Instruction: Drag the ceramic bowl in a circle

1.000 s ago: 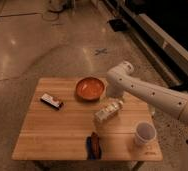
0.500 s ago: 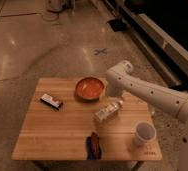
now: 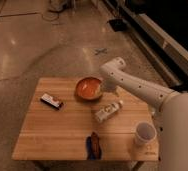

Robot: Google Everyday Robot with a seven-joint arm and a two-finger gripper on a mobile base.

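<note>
The tool [image 3: 108,90] hangs at the end of the white arm [image 3: 137,87], low over the far part of the desk [image 3: 47,135]. It stands wide open and holds nothing that I can see. The bowl [image 3: 89,89] is just beside the tool, on its left in the view; I cannot tell if they touch. The bowl is orange-red and glossy, with a darker rim.

In front of the tool, nearer to the camera, a pale bottle [image 3: 108,111] lies on its side; its label is too small to read. Farther on, at the near right corner, stands a white cup [image 3: 145,133]. Well left of the tool lies a dark bar [image 3: 52,101] with a white patch, its writing not readable. At the near edge lies a dark thing [image 3: 93,145].

The desk is of light wooden planks. The floor [image 3: 32,45] is smooth and shiny, with a small cross mark [image 3: 101,51] behind the tool.
</note>
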